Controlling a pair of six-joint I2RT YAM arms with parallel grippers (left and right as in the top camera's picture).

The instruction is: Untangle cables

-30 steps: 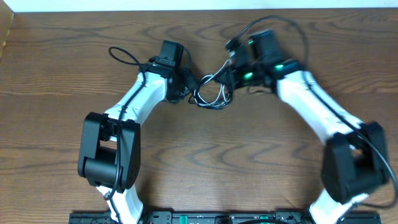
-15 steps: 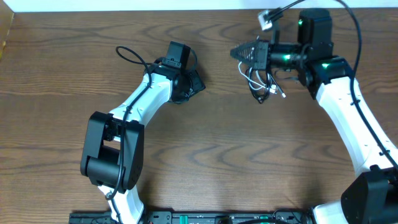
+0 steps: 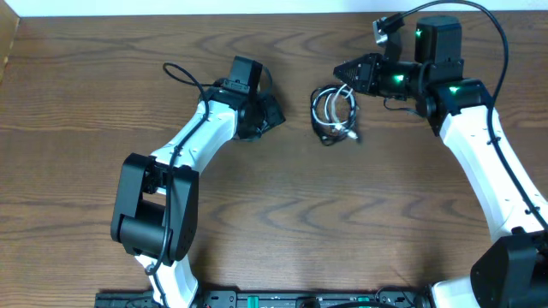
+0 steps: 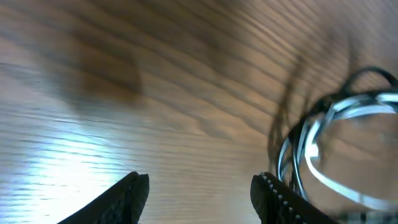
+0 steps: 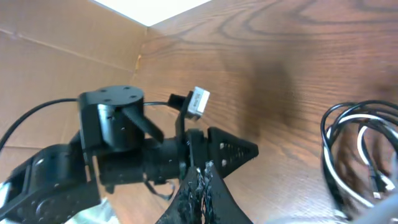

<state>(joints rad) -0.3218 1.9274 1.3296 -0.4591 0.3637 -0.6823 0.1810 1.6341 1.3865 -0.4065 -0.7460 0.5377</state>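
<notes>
Left gripper (image 4: 200, 184) open, fingers spread low over the wood, pointing toward 3 o'clock. Right gripper (image 3: 341, 72) closed, pointing toward 9 o'clock. Cables (image 3: 318, 109), black and white coiled in one bundle, hang from the right gripper, between the grippers: 3 o'clock of the left one, 7 o'clock just beside the right tip.
</notes>
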